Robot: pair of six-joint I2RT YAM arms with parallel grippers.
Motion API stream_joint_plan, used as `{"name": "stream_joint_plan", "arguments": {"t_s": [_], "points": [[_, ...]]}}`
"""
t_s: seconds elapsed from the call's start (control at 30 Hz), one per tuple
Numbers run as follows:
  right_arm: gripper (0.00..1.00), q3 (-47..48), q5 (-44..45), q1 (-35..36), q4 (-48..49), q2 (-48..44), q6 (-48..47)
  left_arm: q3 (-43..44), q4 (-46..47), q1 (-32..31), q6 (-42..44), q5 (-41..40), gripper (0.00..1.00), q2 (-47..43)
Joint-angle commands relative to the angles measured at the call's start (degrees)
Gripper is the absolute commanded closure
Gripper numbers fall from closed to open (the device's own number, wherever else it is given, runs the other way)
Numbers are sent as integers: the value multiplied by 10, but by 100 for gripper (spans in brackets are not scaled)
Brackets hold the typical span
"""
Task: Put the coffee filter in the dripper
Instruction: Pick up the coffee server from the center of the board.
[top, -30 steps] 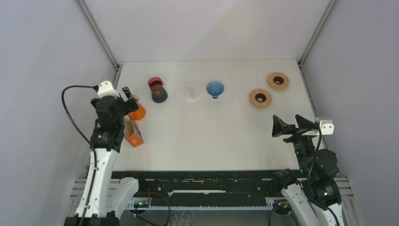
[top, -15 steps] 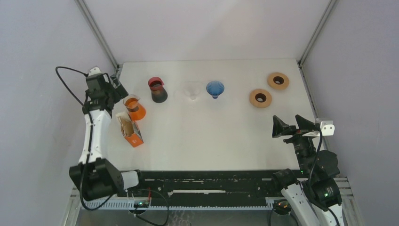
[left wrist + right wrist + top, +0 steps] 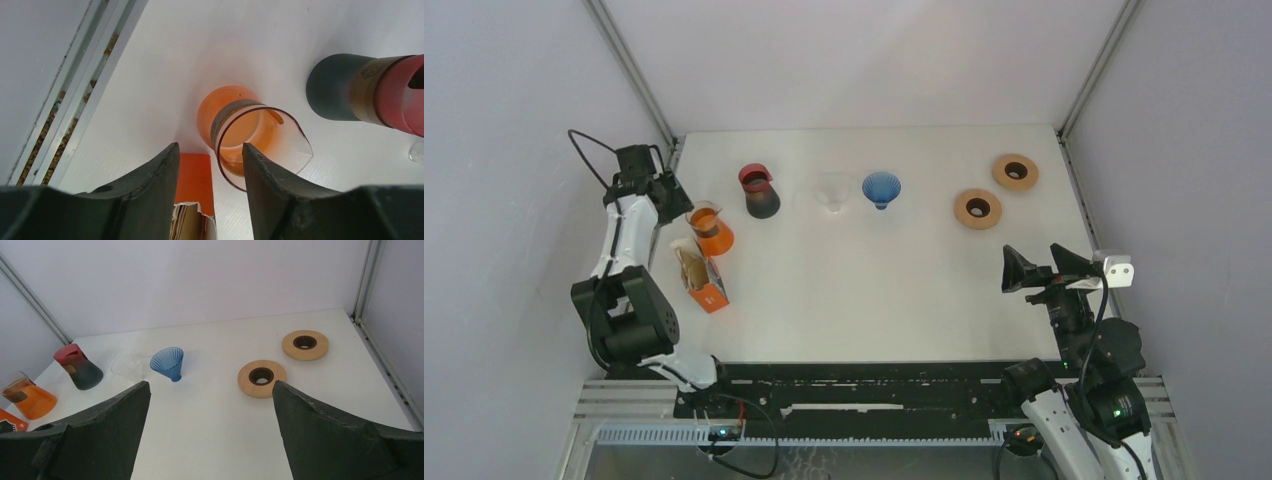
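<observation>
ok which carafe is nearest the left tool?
The orange glass carafe, just ahead of the half-open left tool. The grey carafe with the red top stands farther off, to its side.

Left claw (image 3: 210, 146) half spread, right claw (image 3: 210, 385) spread.

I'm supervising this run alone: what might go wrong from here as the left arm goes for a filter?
1. The half-open left gripper hangs close to the orange glass carafe. A descent toward the filter box may knock the carafe's rim.
2. The filters sit packed in the torn box, so several may lift together.
</observation>
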Motion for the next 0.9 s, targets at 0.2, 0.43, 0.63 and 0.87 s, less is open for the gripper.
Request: {"name": "stream_joint_plan", "arguments": {"t_s": [0.2,0.43,0.63,0.87], "points": [[0,-2,-1,4,18,13,5,58,-28,2,28,48,56,59],[0,-2,2,2,19,14,4,63,-33,2,38,62,66,83],[0,-2,1,3,18,16,4,71,-39,-8,47,72,80,87],[0,-2,1,3,18,17,5,73,-40,-35,57,76,96,63]]}}
